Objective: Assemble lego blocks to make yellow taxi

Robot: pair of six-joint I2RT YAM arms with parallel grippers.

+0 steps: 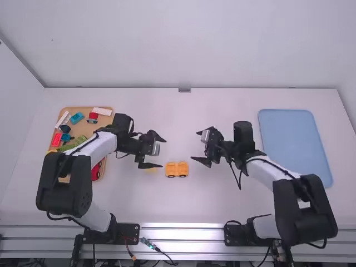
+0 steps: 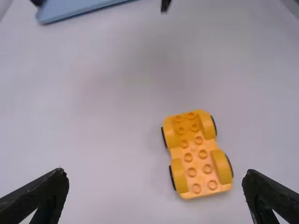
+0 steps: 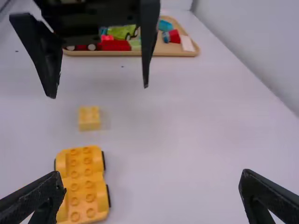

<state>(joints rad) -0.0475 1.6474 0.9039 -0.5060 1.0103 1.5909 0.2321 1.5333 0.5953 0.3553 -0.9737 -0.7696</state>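
From high above and behind, the widest and farthest view looks forward and down over the desk (image 1: 211,203); left wrist's in nearer, slanting down towards the blue tray (image 2: 84,6); right wrist's facing the wooden tray (image 3: 105,53), and both wrists share the yellow car base (image 2: 193,148)!

From behind, I see the left arm (image 1: 66,184) based near seven o'clock, the right arm (image 1: 306,214) near five. Both bend at the elbow. The left gripper (image 1: 163,152) points toward three o'clock, the right gripper (image 1: 194,146) toward nine, facing each other, apart, fingers spread wide.
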